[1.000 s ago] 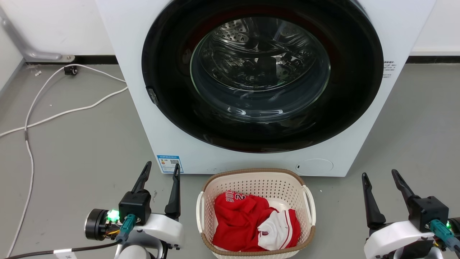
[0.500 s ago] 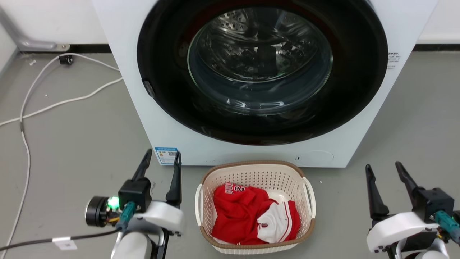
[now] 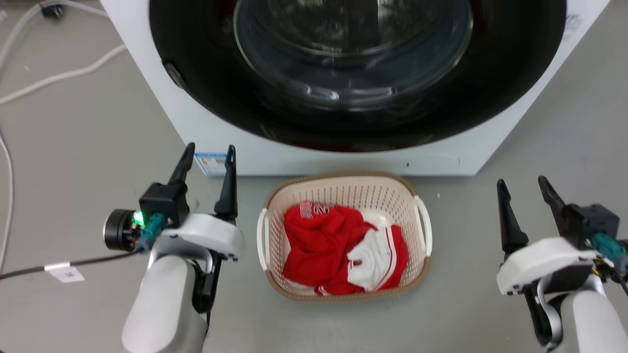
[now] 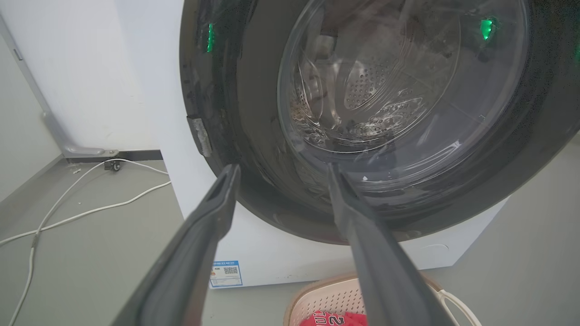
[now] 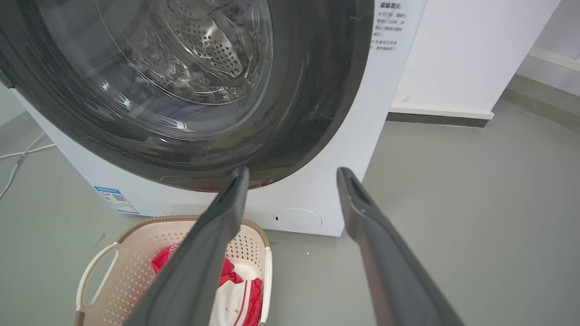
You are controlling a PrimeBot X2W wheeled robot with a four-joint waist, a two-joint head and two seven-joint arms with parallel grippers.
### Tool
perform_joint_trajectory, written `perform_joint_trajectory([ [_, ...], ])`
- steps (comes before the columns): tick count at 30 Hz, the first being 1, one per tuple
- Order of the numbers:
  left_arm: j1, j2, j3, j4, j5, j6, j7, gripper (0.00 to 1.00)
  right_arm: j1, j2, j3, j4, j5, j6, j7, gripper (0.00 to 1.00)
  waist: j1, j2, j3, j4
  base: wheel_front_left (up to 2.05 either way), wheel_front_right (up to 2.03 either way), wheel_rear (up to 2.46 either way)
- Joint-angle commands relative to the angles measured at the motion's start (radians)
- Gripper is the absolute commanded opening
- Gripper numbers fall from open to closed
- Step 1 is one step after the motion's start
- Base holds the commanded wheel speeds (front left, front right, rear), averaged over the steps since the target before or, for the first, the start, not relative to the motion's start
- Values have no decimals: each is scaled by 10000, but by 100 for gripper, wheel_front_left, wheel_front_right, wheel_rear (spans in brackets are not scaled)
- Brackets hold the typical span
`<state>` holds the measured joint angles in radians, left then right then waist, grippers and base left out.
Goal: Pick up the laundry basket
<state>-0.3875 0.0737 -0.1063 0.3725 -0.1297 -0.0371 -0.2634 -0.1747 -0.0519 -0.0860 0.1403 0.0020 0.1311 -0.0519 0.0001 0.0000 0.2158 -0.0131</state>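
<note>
Basket: laundry basket point(image 3: 373, 196) on floor point(image 3: 78, 157), just in front of washer point(image 3: 196, 132) base, btw the two arms; red/white clothes point(image 3: 338, 240) inside.
L end effector point(image 3: 210, 148): fingers apart, empty; well above and out to the left of L handle point(image 3: 262, 235), not touching.
R end effector point(image 3: 521, 181): fingers apart, empty; farther out from R handle point(image 3: 426, 223).
Change: whole head view shifted vs 1 s ago, so the camera dipped fwd/down and the robot is prob. bending. Basket looks unmoved rel. to washer.
Meaning: approach phase, no grasp yet. Next prob. lower and close in on both handles; R arm needs more inward travel.
</note>
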Motion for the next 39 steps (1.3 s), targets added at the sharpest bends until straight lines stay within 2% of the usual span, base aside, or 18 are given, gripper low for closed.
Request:
perform_joint_trajectory([
  [1,-302,32,83,225,-89,-71,-20,100,-326,30,50,222,47,-7,98,100,-1,0,627,-111,0,0,0],
  [8,-1676,163,159,1740,-243,-351,-20,100,-1604,28,197,1321,-85,-7,627,100,-1,0,1924,-154,0,0,0],
  [21,-4454,440,-171,5411,-991,-877,654,100,-4307,27,1010,4472,535,-7,2111,100,-1,0,3741,-319,0,0,0],
  [29,-5848,620,-951,6940,-1914,-932,1870,100,-5936,27,1522,6386,866,-7,2642,100,-1,0,4721,-465,0,0,0],
  [39,-6584,1031,-2465,7408,-3606,-927,3936,100,-7521,28,2450,8297,1478,-7,2884,100,-1,0,5587,-560,0,0,0],
])
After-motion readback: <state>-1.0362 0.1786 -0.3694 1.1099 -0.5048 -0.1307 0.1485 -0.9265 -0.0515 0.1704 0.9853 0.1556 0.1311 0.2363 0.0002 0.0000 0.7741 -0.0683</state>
